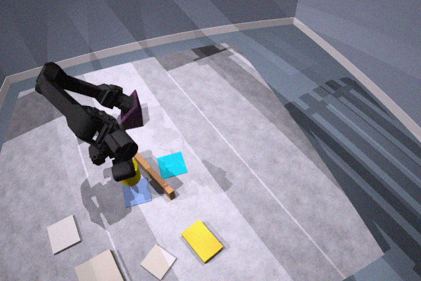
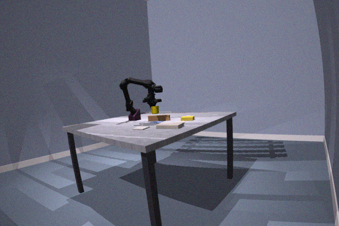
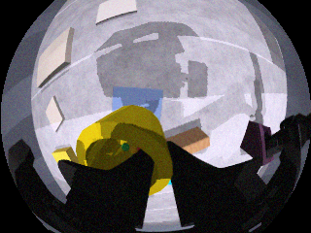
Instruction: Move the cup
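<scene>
The yellow cup [image 1: 131,180] [image 2: 154,109] [image 3: 136,115] hangs upright or nearly so above the table, over the back part of the blue pad [image 1: 139,198] [image 3: 137,94]. My gripper [image 3: 160,145] is shut on the cup's wall, with one finger inside the rim. A green marble [image 3: 125,147] and part of a red one show inside the cup; how many lie in it is hidden. The cyan pad [image 1: 172,165] lies bare on the far side of the wooden bar [image 1: 153,175] [image 2: 158,118] [image 3: 193,141], which stands between the two pads.
A yellow block [image 1: 202,241] [image 2: 187,118] lies beyond the bar's near end. Pale slabs [image 1: 64,234] [image 2: 169,125] lie toward the near side, one small slab [image 1: 158,261] beside the yellow block. The purple arm base [image 1: 134,116] [image 2: 134,115] stands behind the pads.
</scene>
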{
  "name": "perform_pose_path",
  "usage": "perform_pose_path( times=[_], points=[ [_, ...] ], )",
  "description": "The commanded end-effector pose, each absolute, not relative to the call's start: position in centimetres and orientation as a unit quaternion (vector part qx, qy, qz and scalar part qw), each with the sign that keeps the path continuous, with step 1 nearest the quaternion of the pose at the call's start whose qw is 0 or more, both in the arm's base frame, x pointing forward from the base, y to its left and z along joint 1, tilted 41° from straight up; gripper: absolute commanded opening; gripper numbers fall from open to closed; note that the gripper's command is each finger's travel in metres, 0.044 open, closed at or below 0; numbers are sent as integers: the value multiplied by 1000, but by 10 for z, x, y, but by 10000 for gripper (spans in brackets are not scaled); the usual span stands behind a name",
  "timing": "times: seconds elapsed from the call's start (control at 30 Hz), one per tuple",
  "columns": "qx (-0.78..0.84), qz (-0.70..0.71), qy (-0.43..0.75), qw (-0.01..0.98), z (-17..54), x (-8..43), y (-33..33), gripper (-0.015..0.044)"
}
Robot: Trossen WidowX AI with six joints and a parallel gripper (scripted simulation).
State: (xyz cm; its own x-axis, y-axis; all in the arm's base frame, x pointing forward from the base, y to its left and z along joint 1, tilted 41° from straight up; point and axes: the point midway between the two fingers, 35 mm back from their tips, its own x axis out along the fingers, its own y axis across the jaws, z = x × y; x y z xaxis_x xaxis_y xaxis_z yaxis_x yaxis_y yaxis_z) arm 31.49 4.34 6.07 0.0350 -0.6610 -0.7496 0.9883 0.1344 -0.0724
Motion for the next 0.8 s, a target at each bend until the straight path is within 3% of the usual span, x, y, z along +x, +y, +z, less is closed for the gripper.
perform_pose_path(
  times=[0.0, 0.77],
  points=[
    [248, -610, 332, 676, 57, 312, 48, 0],
    [255, -608, 331, 675, 24, 285, 93, 0]
  ],
)
